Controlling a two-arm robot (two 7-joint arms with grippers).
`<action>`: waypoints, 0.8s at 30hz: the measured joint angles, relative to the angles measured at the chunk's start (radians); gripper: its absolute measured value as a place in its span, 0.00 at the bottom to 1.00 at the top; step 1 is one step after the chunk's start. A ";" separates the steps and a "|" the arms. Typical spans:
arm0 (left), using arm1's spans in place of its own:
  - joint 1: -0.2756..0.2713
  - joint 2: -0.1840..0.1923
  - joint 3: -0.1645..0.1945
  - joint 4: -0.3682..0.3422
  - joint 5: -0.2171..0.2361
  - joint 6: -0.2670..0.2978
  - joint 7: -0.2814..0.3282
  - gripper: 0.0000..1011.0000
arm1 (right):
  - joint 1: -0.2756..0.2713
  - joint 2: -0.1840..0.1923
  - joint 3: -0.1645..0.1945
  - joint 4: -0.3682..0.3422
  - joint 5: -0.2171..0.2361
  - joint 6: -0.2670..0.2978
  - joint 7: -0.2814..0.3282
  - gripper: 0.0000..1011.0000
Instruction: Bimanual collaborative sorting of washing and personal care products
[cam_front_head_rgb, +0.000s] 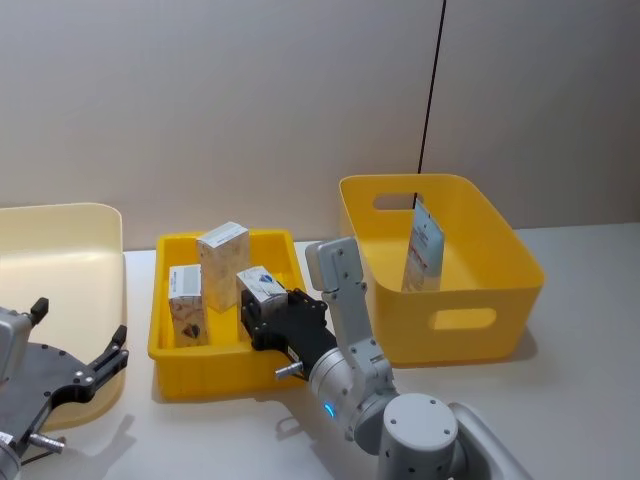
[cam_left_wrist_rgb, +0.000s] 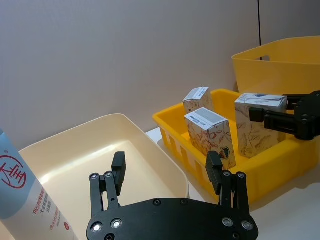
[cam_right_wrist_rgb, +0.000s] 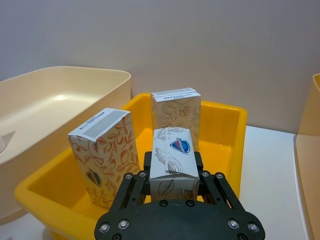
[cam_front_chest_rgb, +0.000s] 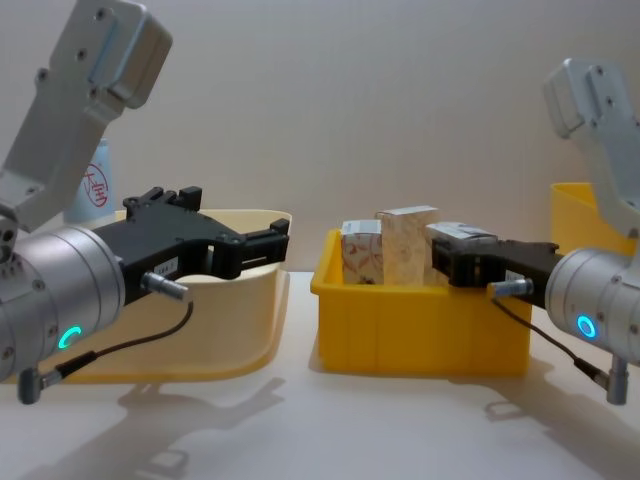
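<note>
Three marbled cartons stand in the small yellow tray (cam_front_head_rgb: 165, 352). My right gripper (cam_front_head_rgb: 270, 310) (cam_right_wrist_rgb: 172, 165) (cam_front_chest_rgb: 455, 262) is shut on the one nearest the tray's right side (cam_front_head_rgb: 262, 283) (cam_right_wrist_rgb: 172, 145) (cam_left_wrist_rgb: 260, 125), holding it upright. The other two cartons (cam_front_head_rgb: 222, 262) (cam_front_head_rgb: 186, 303) stand free behind and to its left. A pale flat box (cam_front_head_rgb: 424, 245) leans inside the big yellow tub (cam_front_head_rgb: 500, 250). My left gripper (cam_front_head_rgb: 80, 320) (cam_left_wrist_rgb: 166, 172) (cam_front_chest_rgb: 240, 245) hovers open over the cream tub's (cam_front_head_rgb: 60, 240) near right corner. Beside it stands a pale bottle with red lettering (cam_left_wrist_rgb: 20, 200) (cam_front_chest_rgb: 95, 190).
The cream tub, the tray and the big yellow tub stand in a row from left to right against a plain wall. Bare white tabletop (cam_front_head_rgb: 560, 400) lies in front of and to the right of the tubs. A black cable (cam_front_head_rgb: 432, 90) hangs down the wall.
</note>
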 joint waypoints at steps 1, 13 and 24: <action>0.000 0.000 0.000 0.000 0.000 0.000 0.000 0.99 | 0.000 0.000 0.000 0.000 -0.001 -0.002 0.000 0.44; 0.000 0.000 0.000 0.000 0.000 0.000 0.000 0.99 | -0.008 0.005 0.007 -0.011 -0.009 -0.079 0.021 0.40; 0.000 0.000 0.000 0.000 0.000 0.000 0.000 0.99 | -0.013 0.012 0.022 -0.044 -0.014 -0.196 0.047 0.40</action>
